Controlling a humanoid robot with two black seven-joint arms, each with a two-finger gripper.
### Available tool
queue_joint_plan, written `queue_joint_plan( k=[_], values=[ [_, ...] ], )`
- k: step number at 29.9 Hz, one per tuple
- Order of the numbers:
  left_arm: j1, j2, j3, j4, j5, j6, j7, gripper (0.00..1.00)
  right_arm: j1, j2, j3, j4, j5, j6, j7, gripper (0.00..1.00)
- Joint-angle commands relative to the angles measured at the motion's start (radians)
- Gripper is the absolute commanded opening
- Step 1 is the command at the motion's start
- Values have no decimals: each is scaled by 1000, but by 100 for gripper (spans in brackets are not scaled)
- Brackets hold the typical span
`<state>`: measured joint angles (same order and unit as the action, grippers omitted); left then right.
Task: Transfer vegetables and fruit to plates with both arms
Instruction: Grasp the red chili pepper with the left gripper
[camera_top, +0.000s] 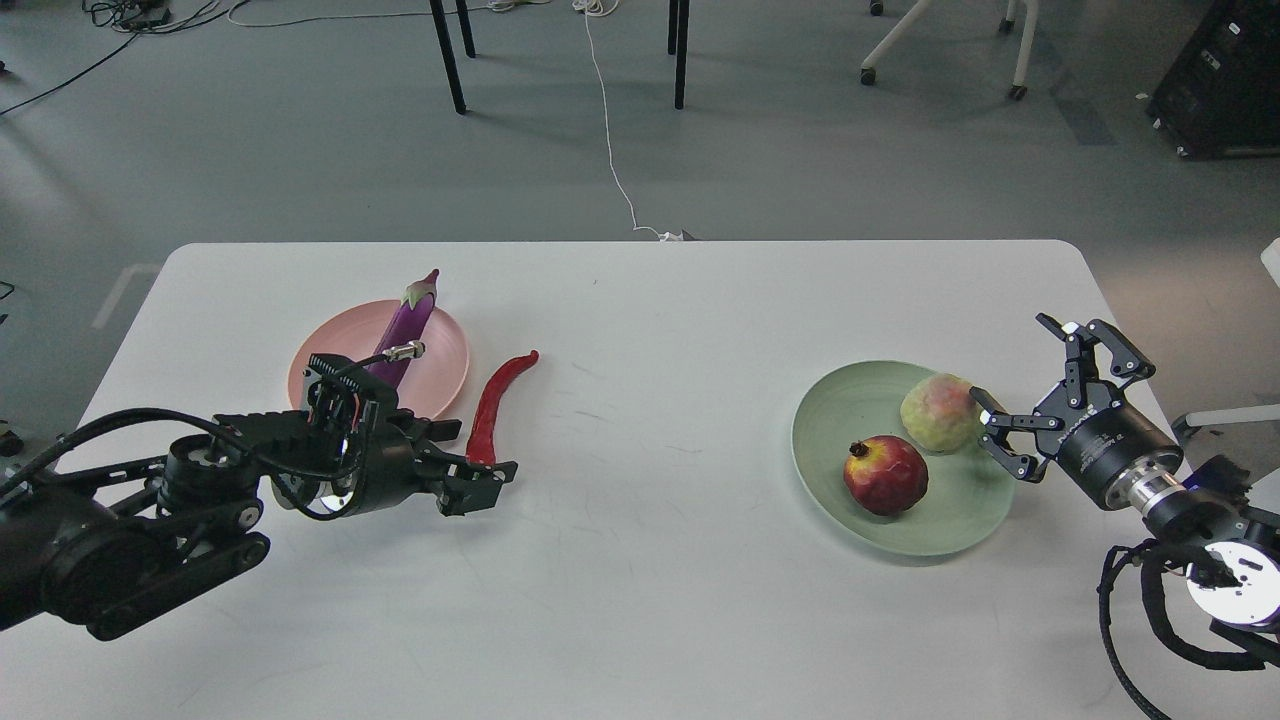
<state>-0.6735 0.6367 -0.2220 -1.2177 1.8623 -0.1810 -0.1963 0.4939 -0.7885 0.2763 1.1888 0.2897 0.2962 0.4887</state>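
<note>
The purple eggplant (405, 330) lies on the pink plate (445, 365), with its stem end over the far rim. The red chili pepper (495, 395) lies on the table just right of that plate. My left gripper (475, 455) is at the chili's near end, open, with a finger on either side of it. The pomegranate (885, 475) and the bumpy pale green fruit (940, 412) sit in the pale green plate (850, 410). My right gripper (1030, 395) is open and empty, right beside the green fruit, with one fingertip close to it.
The white table (650, 330) has its far edge behind both plates. Chair and table legs (448, 55) and a white cable (610, 140) are on the floor beyond it. My right arm's cables (1130, 610) hang at the table's right front corner.
</note>
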Motion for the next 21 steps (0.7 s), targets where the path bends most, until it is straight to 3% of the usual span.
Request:
queue_joint_plan(
  k=[1, 5, 9, 10, 14, 17, 21],
  values=[
    [-1, -20, 0, 20, 0, 0, 0, 94, 0, 0, 0, 0, -1, 0, 0, 97],
    [0, -29, 1, 26, 0, 0, 1, 93, 0, -2, 0, 0, -1, 1, 0, 98],
    [0, -41, 3, 33, 0, -2, 0, 84, -3, -2, 0, -1, 0, 0, 0, 97],
    [-1, -41, 3, 35, -2, -3, 0, 75, -3, -2, 0, -1, -1, 0, 0, 97],
    [-1, -41, 1, 35, 0, 0, 8, 20, -6, 0, 0, 0, 0, 0, 0, 97],
    [-1, -40, 0, 35, 2, 3, 38, 19, -6, 2, 0, 0, 0, 0, 0, 97],
    [-3, -34, -3, 34, 2, 3, 41, 12, -6, 3, 0, 0, -1, 0, 0, 97]
  ],
)
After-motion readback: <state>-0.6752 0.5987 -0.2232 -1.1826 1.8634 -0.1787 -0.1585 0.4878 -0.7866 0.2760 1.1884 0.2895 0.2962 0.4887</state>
